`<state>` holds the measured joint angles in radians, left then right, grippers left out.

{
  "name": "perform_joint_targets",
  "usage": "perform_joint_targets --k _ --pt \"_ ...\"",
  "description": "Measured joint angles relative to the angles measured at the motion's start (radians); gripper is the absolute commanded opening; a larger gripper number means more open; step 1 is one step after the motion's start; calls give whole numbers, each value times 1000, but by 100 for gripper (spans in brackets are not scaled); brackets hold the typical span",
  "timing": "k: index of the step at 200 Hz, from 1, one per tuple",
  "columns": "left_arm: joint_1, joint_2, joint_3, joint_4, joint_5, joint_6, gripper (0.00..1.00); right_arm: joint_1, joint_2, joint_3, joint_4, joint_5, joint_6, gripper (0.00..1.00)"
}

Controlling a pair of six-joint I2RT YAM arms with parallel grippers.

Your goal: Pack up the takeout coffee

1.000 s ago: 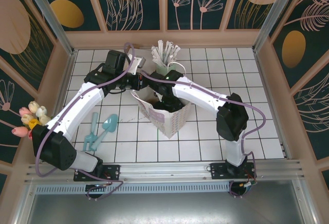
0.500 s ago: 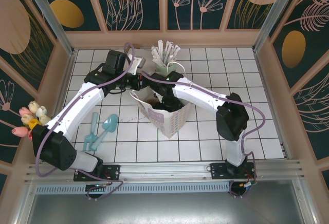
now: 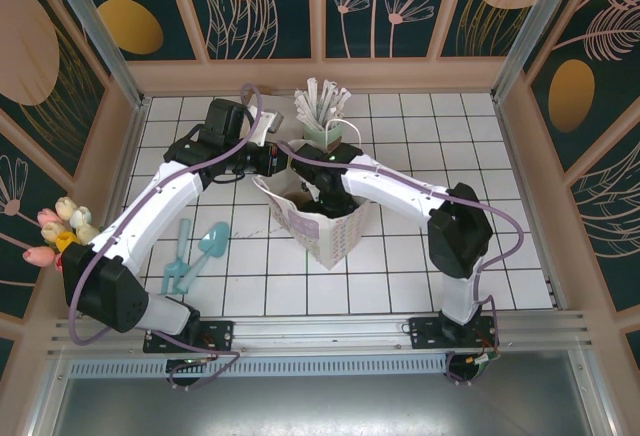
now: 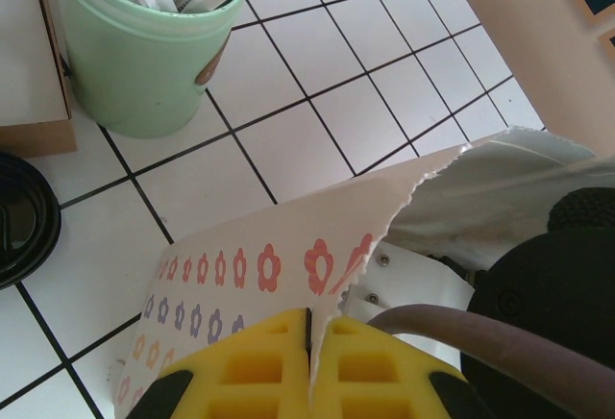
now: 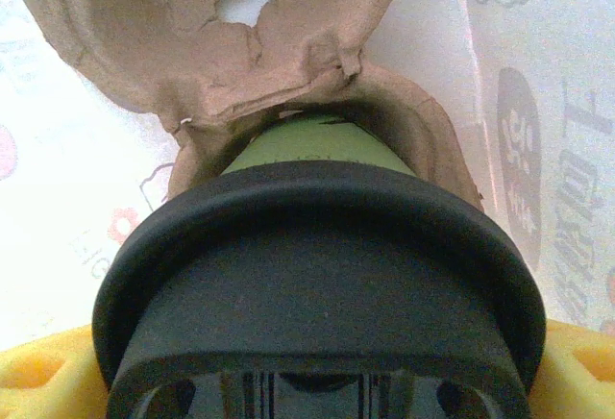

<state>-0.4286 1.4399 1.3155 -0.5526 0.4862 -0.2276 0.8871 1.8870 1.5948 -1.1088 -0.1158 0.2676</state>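
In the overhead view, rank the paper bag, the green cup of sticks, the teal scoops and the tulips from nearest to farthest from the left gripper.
From the left gripper:
1. paper bag: its rim is pinched in that gripper.
2. green cup of sticks: just behind the bag.
3. teal scoops: front left of the bag.
4. tulips: far left edge.

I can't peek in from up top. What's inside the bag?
Inside the bag, the right gripper holds the coffee, its cup sunk in a brown pulp tray. The tray hides the cup's bottom, and both cover the bag's floor.
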Motion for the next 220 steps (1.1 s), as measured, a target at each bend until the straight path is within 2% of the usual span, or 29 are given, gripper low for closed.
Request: perform_joint_targets --k 220 --pt "0 14 9 0 1 0 0 -18 1 -8 13 -33 -19 40"
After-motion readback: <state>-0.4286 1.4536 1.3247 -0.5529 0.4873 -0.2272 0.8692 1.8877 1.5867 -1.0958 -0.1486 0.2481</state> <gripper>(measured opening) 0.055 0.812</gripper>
